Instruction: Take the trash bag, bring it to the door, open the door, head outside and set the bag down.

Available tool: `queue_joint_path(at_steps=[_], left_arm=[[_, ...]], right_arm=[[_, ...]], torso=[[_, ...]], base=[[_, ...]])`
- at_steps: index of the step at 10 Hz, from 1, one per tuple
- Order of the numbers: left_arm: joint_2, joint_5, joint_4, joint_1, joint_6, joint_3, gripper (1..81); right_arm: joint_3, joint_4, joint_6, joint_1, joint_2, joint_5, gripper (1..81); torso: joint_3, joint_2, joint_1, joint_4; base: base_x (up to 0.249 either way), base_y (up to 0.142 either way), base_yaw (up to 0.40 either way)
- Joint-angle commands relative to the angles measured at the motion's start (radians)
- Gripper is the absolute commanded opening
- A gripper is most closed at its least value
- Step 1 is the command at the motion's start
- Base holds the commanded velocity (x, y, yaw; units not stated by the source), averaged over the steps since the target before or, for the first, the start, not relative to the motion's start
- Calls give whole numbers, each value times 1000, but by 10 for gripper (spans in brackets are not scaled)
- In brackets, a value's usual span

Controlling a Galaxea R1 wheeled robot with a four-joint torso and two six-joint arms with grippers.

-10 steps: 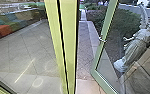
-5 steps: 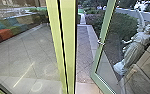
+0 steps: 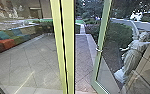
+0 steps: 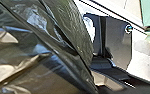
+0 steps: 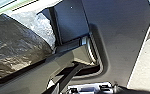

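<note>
Facing open dr (image 3: 100,43), blk bag (image 4: 67,21) — statue (image 3: 134,53) outside

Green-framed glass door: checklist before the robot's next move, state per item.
1. Green-framed glass door open: ok.
2. Grey paved path visible through the gap: ok.
3. Gap centred ahead: looks not ok; the yellow-green door post stands near mid-picture in the head view, gap to its right.
4. Shiny black plastic trash bag close to the left wrist camera: ok.
5. Secure hold on the bag: cannot tell.
6. Width enough for robot plus bag: cannot tell.
</note>
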Motion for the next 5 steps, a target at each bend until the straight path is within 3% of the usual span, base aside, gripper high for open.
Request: queue_joint_path(at_steps=[1,5], left_arm=[[13,80,12,-50,4,-40,10],[25,76,23,-52,4,-66,10]], right_arm=[[3,22,-2,37,14,-45,811],[-45,18,-2,43,48,-45,811]], torso=[[0,0,0,0],[-3,0,0,0]], base=[[0,0,0],[0,0,0]])
